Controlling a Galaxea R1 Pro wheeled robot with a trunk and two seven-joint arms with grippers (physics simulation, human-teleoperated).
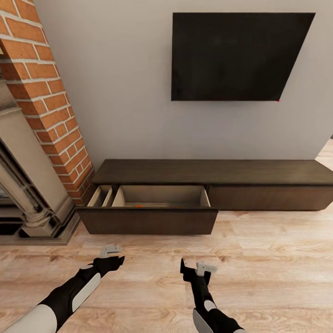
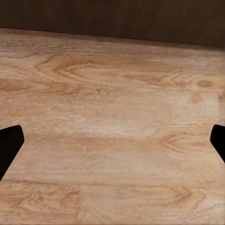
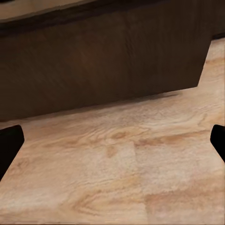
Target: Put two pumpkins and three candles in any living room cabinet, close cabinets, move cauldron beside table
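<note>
The long dark brown cabinet (image 1: 259, 172) stands against the wall with its left drawer (image 1: 162, 196) pulled out, showing a pale beige inside. A thin sliver of orange (image 1: 138, 206) peeks over the drawer front (image 1: 148, 222), likely a pumpkin that is mostly hidden. My left gripper (image 1: 110, 252) hovers open over the floor in front of the drawer; its dark fingertips (image 2: 9, 145) stand wide apart with nothing between them. My right gripper (image 1: 199, 267) is open too, facing the drawer front (image 3: 103, 70). The candles, cauldron and table are out of view.
A red brick chimney column (image 1: 46, 92) and a stone fireplace surround (image 1: 27, 185) stand at the left, close to the drawer's end. A black TV (image 1: 236, 55) hangs above the cabinet. Light wooden floor (image 1: 268, 259) stretches to the right.
</note>
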